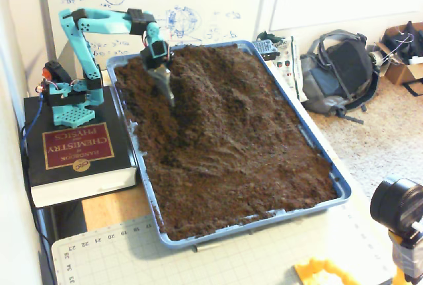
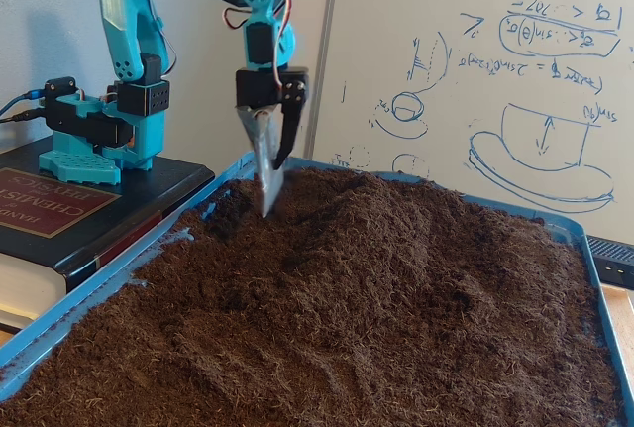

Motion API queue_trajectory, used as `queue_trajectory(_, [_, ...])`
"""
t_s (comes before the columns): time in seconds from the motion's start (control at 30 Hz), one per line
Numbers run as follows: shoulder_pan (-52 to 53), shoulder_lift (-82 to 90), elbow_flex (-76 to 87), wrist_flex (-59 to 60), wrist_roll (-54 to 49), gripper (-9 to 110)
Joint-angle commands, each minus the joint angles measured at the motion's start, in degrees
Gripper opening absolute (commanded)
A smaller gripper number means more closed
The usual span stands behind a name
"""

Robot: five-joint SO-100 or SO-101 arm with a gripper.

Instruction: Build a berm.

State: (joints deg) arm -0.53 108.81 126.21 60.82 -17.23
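The berm (image 1: 208, 83) is a lumpy raised ridge of dark brown soil in the far half of the blue tray (image 1: 338, 186). In a fixed view from low down the berm (image 2: 396, 239) rises mid-tray and slopes down to the tray rim (image 2: 94, 283). My teal arm's gripper (image 1: 169, 94) points straight down at the berm's left flank, near the tray's far left corner. Seen from the low view, the gripper (image 2: 269, 194) has its silver blade finger (image 2: 264, 155) and black finger closed together, tip at the soil surface. Nothing is held between them.
The arm base stands on a thick black book (image 1: 76, 149) left of the tray. A whiteboard (image 2: 515, 70) stands behind. A backpack (image 1: 344, 73) lies right of the tray, a cutting mat (image 1: 198, 258) in front, and a camera (image 1: 396, 205) at the lower right.
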Motion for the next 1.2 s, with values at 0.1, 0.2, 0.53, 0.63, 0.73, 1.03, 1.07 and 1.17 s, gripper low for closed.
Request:
queue_trajectory(0.1, [6.2, 3.1, 1.7, -0.7, -0.4, 1])
queue_trajectory(0.2, [10.4, -0.2, 0.3, -0.7, -1.2, 1])
queue_trajectory(0.53, [18.2, -14.5, -9.1, -0.8, -12.7, 1])
queue_trajectory(0.63, [18.3, -19.6, -12.8, -0.8, -12.7, 1])
queue_trajectory(0.73, [18.4, -24.2, -16.7, -0.8, -12.7, 1])
queue_trajectory(1.03, [20.0, -36.1, -29.0, -0.8, -12.7, 1])
queue_trajectory(1.07, [20.4, -37.4, -30.3, -0.8, -12.7, 1])
queue_trajectory(1.17, [20.7, -40.9, -34.1, -0.8, -12.7, 1])
